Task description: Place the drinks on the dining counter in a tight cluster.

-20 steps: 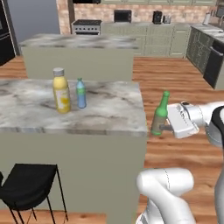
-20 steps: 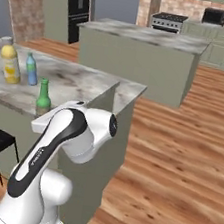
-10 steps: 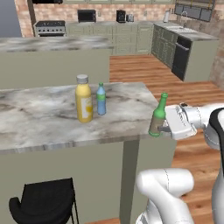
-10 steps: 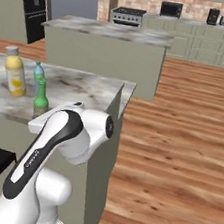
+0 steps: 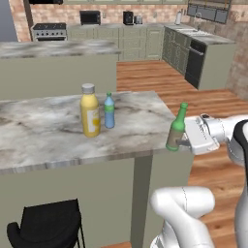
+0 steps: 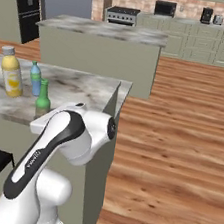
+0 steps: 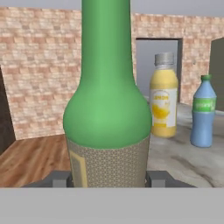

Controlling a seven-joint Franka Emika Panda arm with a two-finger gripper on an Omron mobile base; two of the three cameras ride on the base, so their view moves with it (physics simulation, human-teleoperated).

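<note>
I have the gripper (image 5: pixel 185 141) pinched on the lower body of the green bottle (image 5: pixel 177 128), jaws partly spread around it, bottle upright. The hand reaches in level from the right, holding the bottle at the counter's (image 5: pixel 53 135) right edge. The yellow bottle (image 5: pixel 89 110) and blue bottle (image 5: pixel 109 111) stand side by side, well apart from it.

Arm (image 6: pixel 53 151): glossy white rounded shells, bulbous at the joints, with dark grey-black bands and a black stripe along one link. Hand housing (image 5: pixel 198 135): white, boxy. Finger tips (image 7: pixel 57 178): small, dark grey, blocky.
</note>
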